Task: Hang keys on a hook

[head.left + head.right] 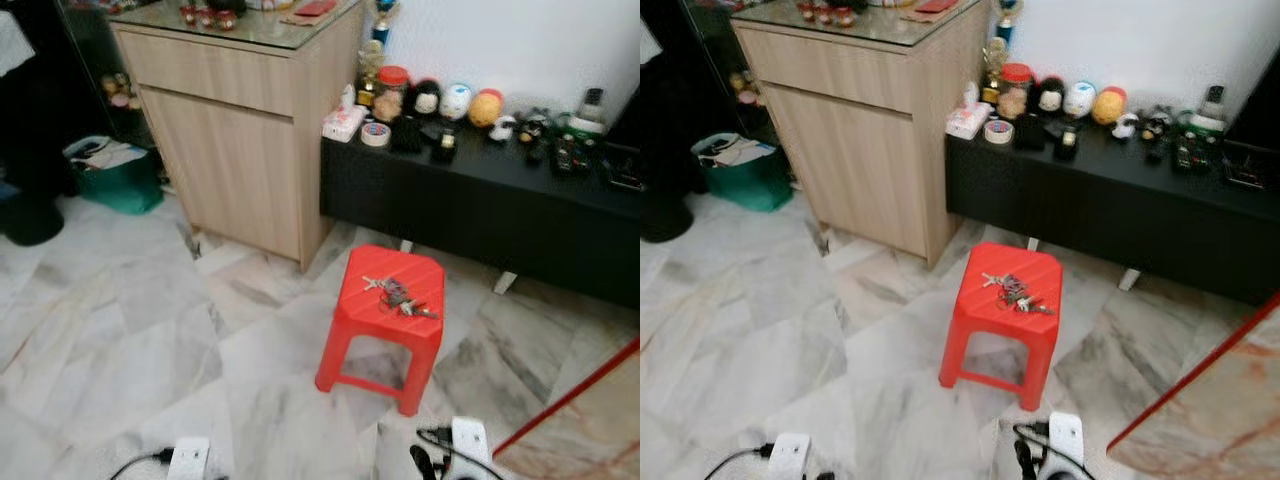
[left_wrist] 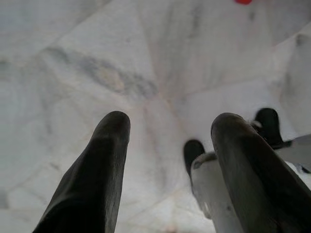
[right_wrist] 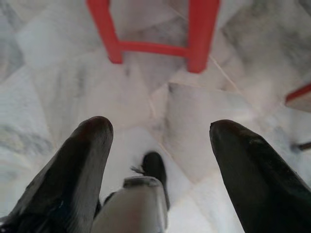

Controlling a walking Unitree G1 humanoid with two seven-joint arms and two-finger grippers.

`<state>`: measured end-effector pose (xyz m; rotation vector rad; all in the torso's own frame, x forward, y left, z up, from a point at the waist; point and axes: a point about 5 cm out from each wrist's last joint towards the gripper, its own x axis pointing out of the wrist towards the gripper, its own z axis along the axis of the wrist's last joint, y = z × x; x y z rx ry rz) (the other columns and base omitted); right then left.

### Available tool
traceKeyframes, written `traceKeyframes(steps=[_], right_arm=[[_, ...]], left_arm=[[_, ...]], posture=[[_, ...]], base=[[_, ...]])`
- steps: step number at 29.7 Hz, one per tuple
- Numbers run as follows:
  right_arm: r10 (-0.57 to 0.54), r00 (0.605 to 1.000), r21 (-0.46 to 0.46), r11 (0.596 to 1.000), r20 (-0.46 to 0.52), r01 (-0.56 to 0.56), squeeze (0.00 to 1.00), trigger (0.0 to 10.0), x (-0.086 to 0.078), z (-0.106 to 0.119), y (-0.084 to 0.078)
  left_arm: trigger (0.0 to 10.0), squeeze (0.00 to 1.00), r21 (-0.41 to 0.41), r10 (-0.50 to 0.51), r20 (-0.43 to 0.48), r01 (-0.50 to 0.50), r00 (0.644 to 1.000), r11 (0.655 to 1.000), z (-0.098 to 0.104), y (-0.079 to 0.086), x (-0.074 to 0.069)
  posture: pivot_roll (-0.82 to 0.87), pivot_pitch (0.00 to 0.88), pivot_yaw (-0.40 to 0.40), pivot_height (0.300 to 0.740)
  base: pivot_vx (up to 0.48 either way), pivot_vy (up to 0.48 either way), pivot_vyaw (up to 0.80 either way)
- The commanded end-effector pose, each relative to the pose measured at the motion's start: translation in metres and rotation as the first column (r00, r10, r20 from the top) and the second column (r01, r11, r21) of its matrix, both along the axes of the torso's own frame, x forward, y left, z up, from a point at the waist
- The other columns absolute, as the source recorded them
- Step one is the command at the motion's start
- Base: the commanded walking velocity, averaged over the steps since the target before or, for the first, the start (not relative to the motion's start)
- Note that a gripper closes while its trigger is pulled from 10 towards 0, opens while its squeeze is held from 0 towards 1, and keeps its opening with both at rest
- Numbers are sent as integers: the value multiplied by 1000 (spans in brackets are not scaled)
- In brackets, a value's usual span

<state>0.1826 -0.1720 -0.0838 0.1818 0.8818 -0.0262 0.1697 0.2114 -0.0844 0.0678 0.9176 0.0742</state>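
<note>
The floor (image 1: 120, 330) is pale marble tile, glossy and likely slick, and it takes up most of the room ahead. Against the far wall stands a wooden cabinet (image 1: 240, 150) with a glass top, and beside it a long black counter (image 1: 480, 200) crowded with jars, a tape roll and small figures. A green bag (image 1: 115, 175) sits at the far left. A red stool (image 1: 385, 320) stands on the floor in front of the counter, and the keys (image 1: 398, 296) lie in a loose bunch on its seat. No hook can be made out.

Both arms hang low. The left gripper (image 2: 167, 170) points at bare tile with its fingers apart and nothing between them; the right gripper (image 3: 160, 170) hangs near the stool's legs, fingers likewise spread and empty.

The biggest risk, as I judge it, is the stool: it looks light plastic, and a knee or arm bumping it on approach could slide or tip it and spill the keys. The seat is low, so the reach demands a deep bend. My own grippers and their cables hang just before the stool and could catch it. The keys are a flat, tangled bunch; a pinch might catch one key and let the rest swing or slip.
</note>
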Motion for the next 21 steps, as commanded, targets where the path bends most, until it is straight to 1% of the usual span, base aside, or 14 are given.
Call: traceKeyframes(steps=[1,5,18,21], right_arm=[[-9,1000,-3,1000,-5,9,0,10000,-3,-1,-1],[-11,1000,-5,1000,-5,11,0,10000,-3,-1,-1],[-10,1000,-4,1000,-4,10,0,10000,-4,-2,0],[-26,1000,2,1000,-3,26,0,10000,-4,-2,0]], left_arm=[[10000,0,4,14,-19,-14,1000,1000,-3,2,-7],[10000,0,6,13,-20,-13,1000,1000,-3,3,-7],[10000,0,9,0,-25,0,1000,1000,-3,4,-7],[10000,0,8,0,-27,0,1000,1000,-3,4,-7]], posture=[[15,37,3,740],[14,26,6,740],[11,15,10,740],[12,9,9,740]], base=[[0,0,0],[186,0,0],[284,0,0],[296,0,0]])
